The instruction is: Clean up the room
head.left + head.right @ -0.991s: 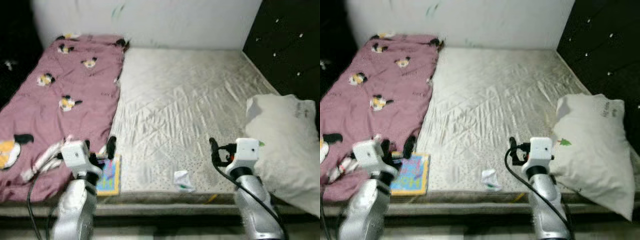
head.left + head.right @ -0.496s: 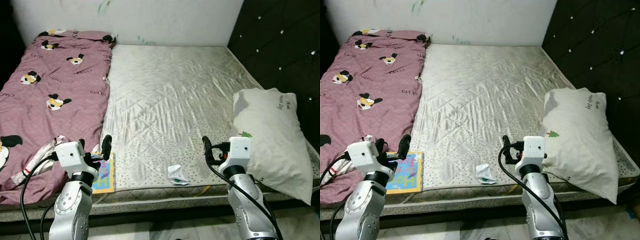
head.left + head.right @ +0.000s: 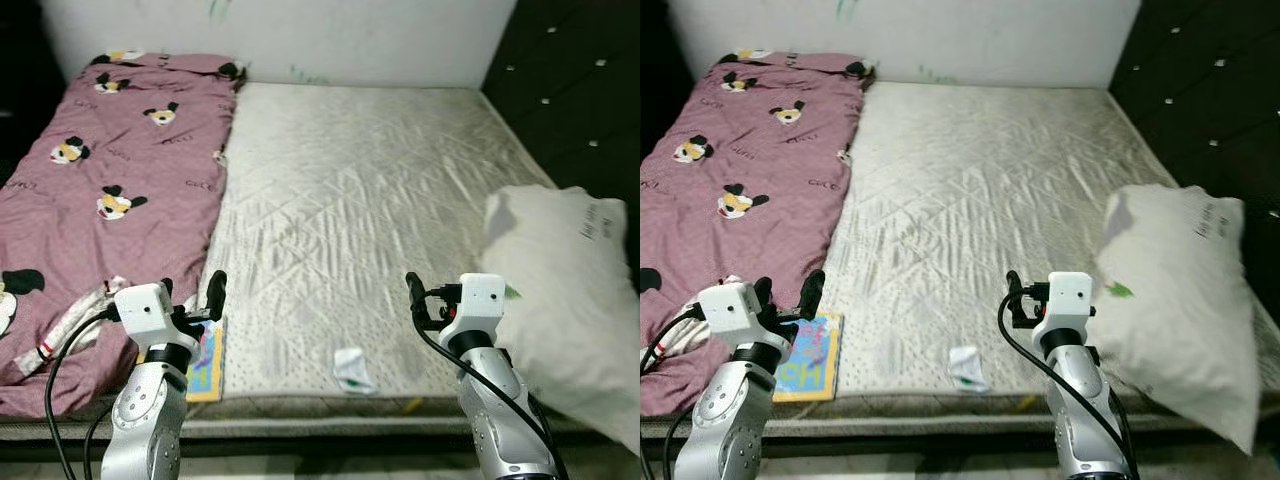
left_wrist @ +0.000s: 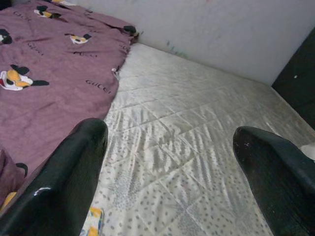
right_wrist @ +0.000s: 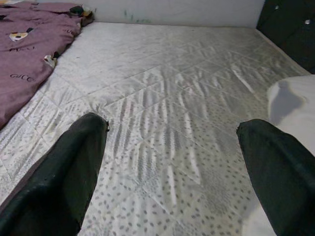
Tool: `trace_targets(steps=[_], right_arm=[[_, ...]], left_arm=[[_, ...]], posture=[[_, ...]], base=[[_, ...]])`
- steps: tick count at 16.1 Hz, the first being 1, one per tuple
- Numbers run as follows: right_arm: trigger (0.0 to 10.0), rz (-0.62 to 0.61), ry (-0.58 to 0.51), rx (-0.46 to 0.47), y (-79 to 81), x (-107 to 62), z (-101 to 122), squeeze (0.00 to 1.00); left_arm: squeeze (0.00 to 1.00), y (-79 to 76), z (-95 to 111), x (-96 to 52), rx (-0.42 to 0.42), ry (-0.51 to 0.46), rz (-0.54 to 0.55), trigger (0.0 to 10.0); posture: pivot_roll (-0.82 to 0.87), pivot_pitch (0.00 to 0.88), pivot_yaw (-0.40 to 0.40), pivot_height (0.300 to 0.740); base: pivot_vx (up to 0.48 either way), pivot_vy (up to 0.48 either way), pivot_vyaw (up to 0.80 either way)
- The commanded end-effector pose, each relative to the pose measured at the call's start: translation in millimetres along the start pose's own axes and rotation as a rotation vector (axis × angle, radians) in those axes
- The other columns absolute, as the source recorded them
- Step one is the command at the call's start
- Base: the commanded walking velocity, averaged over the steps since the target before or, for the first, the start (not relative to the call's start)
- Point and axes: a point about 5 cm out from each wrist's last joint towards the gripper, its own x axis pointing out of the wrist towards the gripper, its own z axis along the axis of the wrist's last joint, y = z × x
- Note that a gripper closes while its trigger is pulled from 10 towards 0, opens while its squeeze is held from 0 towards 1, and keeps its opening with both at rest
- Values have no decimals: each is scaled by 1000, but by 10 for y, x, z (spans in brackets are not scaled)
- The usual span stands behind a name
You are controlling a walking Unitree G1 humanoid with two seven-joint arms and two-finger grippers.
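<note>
Seen from the robot's head, a bare quilted mattress (image 3: pixel 360 200) stretches away to a pale wall (image 3: pixel 300 35), with a dark tufted headboard (image 3: pixel 570 90) along its right side. A mauve blanket (image 3: pixel 100 190) printed with cartoon mice covers the left part of the bed. A white pillow (image 3: pixel 565 290) lies at the right edge of the mattress, near the front. A small crumpled bit of white wrapper (image 3: pixel 352 366) rests on the mattress close to its front edge, between the two arms. A colourful children's book (image 3: pixel 208 360) lies at the front edge just beside the blanket. The left gripper (image 3: pixel 190 300) is raised above the book and the blanket's edge; the right gripper (image 3: pixel 420 300) is raised above the mattress, just beside the pillow. In the left wrist view, the left gripper's two black fingers (image 4: pixel 64 182) stand wide apart with nothing between them, over mattress and blanket, a corner of the book showing below. In the right wrist view, the right gripper's fingers (image 5: pixel 64 177) are likewise spread wide and empty above the mattress, with the pillow's edge at one side.
</note>
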Motion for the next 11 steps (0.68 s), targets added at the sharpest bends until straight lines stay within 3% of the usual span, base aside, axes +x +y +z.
trace_targets(steps=[1,9,11], right_arm=[[10000,-5,8,0,-6,9,-7,0],[10000,-15,11,7,5,34,-21,0],[10000,-16,12,5,14,58,-36,0]], left_arm=[[0,24,5,-5,9,1,3,10000],[0,45,-16,21,15,16,7,10000],[0,80,-14,31,3,24,16,10000]], posture=[[-7,87,-41,740],[-6,73,-30,740],[-2,55,-21,740]], base=[[274,0,0],[0,0,0],[0,0,-550]])
